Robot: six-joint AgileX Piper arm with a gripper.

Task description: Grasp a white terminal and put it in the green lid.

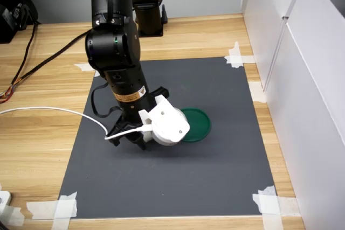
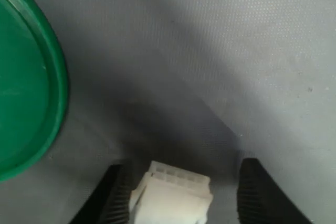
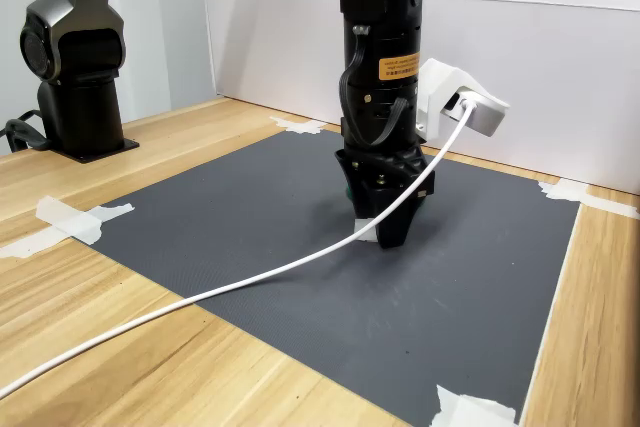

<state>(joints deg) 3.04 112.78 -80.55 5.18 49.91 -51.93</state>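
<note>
The grasp is in hand: the gripper [image 2: 181,195] is spread around the white terminal [image 2: 173,195], apparently not yet pinched. Closing, then lifting to the green lid [image 2: 26,87], is called for.

You are working at a lab test bench, not in a home or shop. A dark mat [image 1: 178,149] is fixed to a wooden table [image 1: 43,133] with white tape strips [image 1: 51,207] at its corners, and plain white boards [image 1: 302,68] wall off the side (like a makeshift screen). Your own black robot base [image 3: 75,57] stands on the table, and loose cables [image 1: 21,63] trail across the wood.
</note>
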